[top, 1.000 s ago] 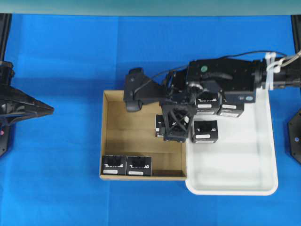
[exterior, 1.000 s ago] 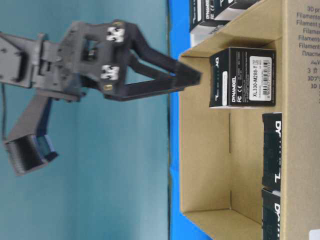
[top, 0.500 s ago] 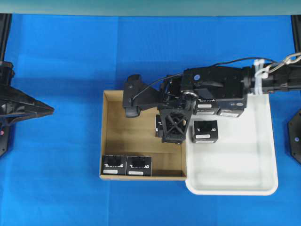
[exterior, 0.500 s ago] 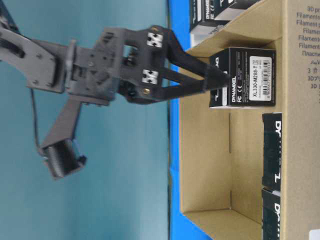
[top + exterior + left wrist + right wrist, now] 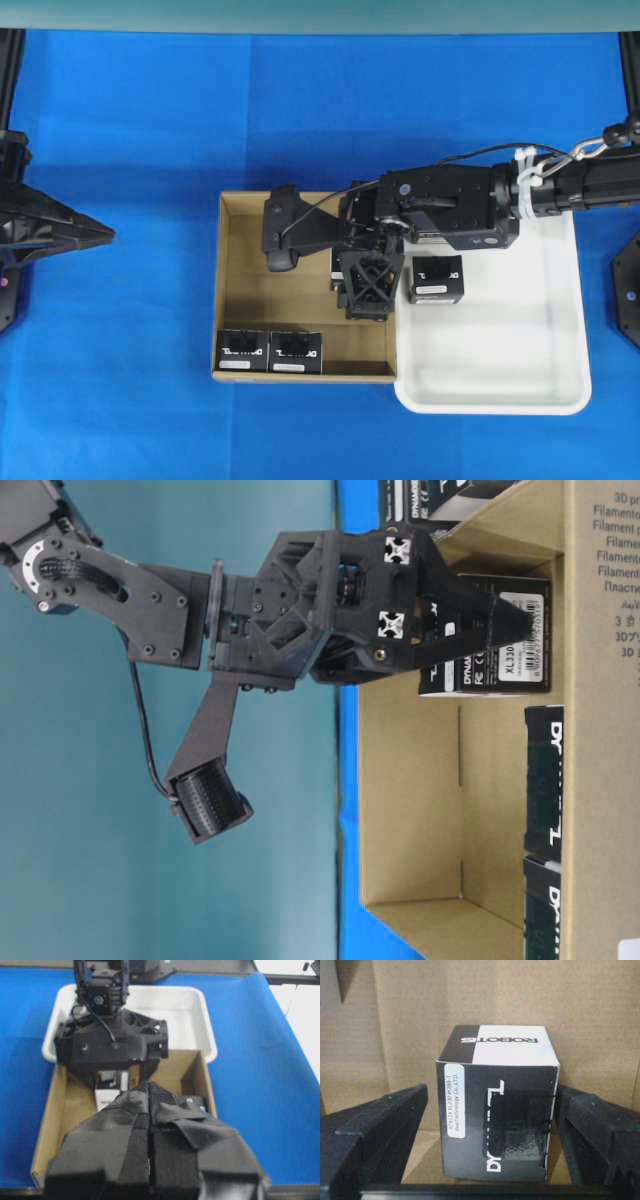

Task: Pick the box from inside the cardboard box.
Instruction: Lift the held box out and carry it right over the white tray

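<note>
My right gripper [image 5: 367, 292] hangs low inside the cardboard box [image 5: 222, 290], close to its right wall. It is open, with one finger on each side of a black box [image 5: 497, 1105] with white lettering. The left finger [image 5: 375, 1135] stands a little off that box, and the right finger [image 5: 600, 1130] lies close against its edge. From table level the fingers [image 5: 480, 620] overlap the box [image 5: 522, 640]. My left gripper [image 5: 150, 1110] is shut and empty, held back at the far left [image 5: 100, 232], pointing toward the carton.
Two more black boxes [image 5: 241, 351] [image 5: 295, 351] stand side by side along the carton's front wall. A white tray [image 5: 500, 360] adjoins the carton's right side and holds a black box [image 5: 436, 279]. The right arm hides other boxes behind it. Blue cloth covers the table.
The right gripper has come down and moved into the carton. Its open fingers now straddle the black box, which they were above before. The left arm has not moved.
</note>
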Robot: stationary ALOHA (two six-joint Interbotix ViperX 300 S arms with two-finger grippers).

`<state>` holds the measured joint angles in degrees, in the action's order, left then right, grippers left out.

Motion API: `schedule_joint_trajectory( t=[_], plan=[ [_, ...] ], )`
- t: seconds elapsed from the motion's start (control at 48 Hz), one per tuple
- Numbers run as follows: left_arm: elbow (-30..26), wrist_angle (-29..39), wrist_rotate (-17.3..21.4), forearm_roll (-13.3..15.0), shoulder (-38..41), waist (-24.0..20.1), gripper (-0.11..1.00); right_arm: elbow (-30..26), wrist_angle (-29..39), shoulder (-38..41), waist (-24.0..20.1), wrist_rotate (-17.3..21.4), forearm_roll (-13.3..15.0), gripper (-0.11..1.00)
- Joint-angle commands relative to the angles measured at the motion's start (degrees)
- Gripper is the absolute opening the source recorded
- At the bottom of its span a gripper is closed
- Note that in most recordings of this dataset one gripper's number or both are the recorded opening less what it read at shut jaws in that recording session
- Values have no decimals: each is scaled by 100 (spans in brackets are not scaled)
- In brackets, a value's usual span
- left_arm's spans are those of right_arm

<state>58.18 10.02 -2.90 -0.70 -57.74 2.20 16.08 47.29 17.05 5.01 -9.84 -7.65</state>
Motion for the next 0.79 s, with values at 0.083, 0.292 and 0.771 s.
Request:
schedule_joint_trajectory(
  t=[0.083, 0.292, 0.771],
  plan=[
    [-123, -26, 9, -18, 44, 9, -7, -9, -149, 18, -18, 0, 9, 99],
    [-123, -26, 0, -18, 44, 9, -7, 9, -97, 26, -62, -9, 9, 88],
    [-141, -26, -9, -18, 26, 9, -7, -527, 782, -694, -9, 18, -70, 60]
  ],
)
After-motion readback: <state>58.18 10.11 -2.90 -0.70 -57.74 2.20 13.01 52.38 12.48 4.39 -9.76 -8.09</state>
